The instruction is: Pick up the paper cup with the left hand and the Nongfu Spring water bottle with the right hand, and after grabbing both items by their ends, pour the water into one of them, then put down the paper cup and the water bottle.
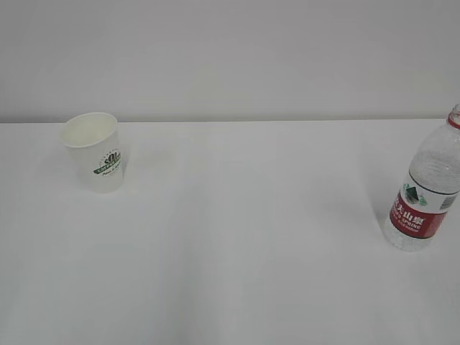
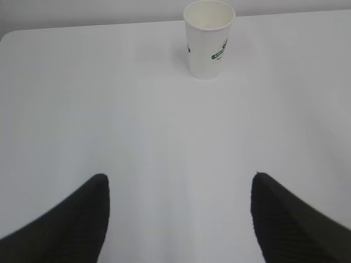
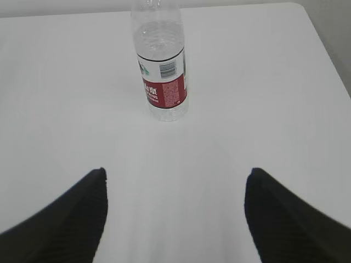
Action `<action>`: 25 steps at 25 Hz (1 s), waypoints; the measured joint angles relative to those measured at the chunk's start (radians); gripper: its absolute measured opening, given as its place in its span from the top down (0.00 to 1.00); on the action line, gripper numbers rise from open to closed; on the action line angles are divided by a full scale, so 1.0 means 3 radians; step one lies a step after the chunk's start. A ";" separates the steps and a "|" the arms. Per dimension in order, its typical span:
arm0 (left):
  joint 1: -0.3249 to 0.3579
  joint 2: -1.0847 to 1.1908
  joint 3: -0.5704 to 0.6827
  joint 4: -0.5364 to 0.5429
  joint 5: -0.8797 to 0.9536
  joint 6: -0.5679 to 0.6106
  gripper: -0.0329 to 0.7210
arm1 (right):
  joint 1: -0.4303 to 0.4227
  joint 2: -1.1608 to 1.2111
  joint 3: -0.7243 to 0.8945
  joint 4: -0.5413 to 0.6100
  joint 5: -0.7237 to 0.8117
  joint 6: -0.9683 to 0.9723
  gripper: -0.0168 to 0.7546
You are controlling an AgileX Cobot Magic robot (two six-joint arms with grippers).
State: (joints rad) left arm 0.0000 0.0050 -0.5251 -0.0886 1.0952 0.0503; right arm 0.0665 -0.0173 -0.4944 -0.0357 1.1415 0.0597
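Note:
The white paper cup (image 1: 95,151) with a green logo stands upright at the far left of the table; in the left wrist view the paper cup (image 2: 208,38) is far ahead, slightly right of centre. My left gripper (image 2: 178,178) is open, nothing between its black fingers (image 2: 71,219). The Nongfu Spring water bottle (image 1: 428,190), clear with a red label, stands upright at the right edge of the exterior view. The bottle (image 3: 162,66) stands ahead of my open, empty right gripper (image 3: 175,172). Clear water shows inside the bottle. Neither gripper appears in the exterior view.
The white table (image 1: 244,244) spans the views. Its far edge meets a pale wall. The table's rounded left corner (image 2: 8,35) and right corner (image 3: 301,8) show in the wrist views.

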 joint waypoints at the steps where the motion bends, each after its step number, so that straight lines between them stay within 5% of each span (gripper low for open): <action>1: 0.0000 0.0000 0.0000 0.0000 0.0000 0.0000 0.19 | 0.0000 0.0000 0.0000 0.0000 0.0000 0.0000 0.22; 25: 0.0000 0.0000 0.0000 0.0000 0.0000 0.0000 0.25 | 0.0000 0.0000 0.0000 0.0000 0.0000 0.0006 0.22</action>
State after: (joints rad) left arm 0.0000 0.0050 -0.5251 -0.0886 1.0952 0.0503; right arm 0.0665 -0.0173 -0.4944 -0.0357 1.1415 0.0615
